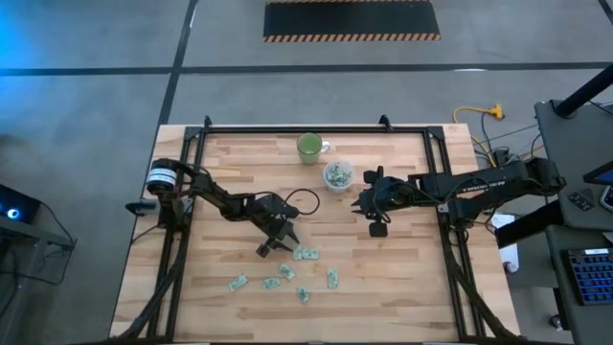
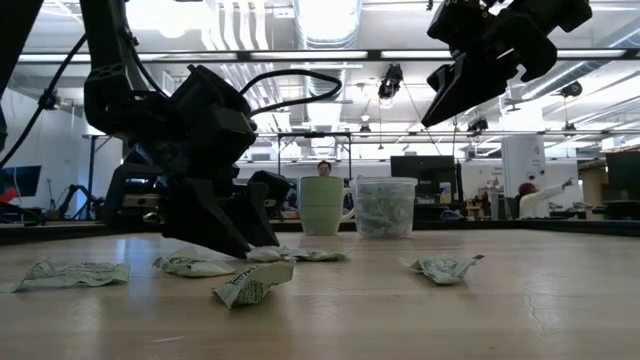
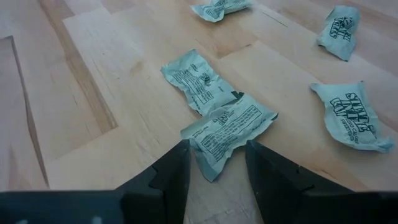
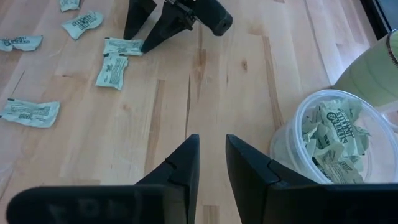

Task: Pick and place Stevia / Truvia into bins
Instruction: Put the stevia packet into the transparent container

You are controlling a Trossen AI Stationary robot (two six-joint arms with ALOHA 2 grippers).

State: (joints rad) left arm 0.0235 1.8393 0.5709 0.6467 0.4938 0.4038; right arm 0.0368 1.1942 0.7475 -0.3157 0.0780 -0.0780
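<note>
Several pale green sachets lie flat on the wooden table [image 1: 402, 287], most in a loose group [image 1: 306, 254] near its near edge. My left gripper [image 3: 216, 146] is open and low over the table, its fingers on either side of one crumpled sachet's [image 3: 227, 127] near end. That sachet overlaps a second one [image 3: 199, 81]. The clear cup [image 1: 337, 175] stands upright toward the far side, partly filled with sachets [image 4: 329, 140]. My right gripper [image 4: 212, 140] hovers beside the cup, raised above the table [image 2: 445, 100], slightly open and empty. My left gripper comes down at a slant, one fingertip [image 3: 180, 155] on each side of the sachet's near end [image 3: 211, 158]. The sachet lies flat on the table. I cannot tell whether the fingertips touch it.
A green mug [image 1: 309, 147] stands just beyond the clear cup, toward the far edge. More sachets lie scattered toward the near edge [image 1: 238, 283] [image 1: 332, 279]. A black frame rail [image 1: 316, 129] borders the table. Bare wood lies between the two grippers.
</note>
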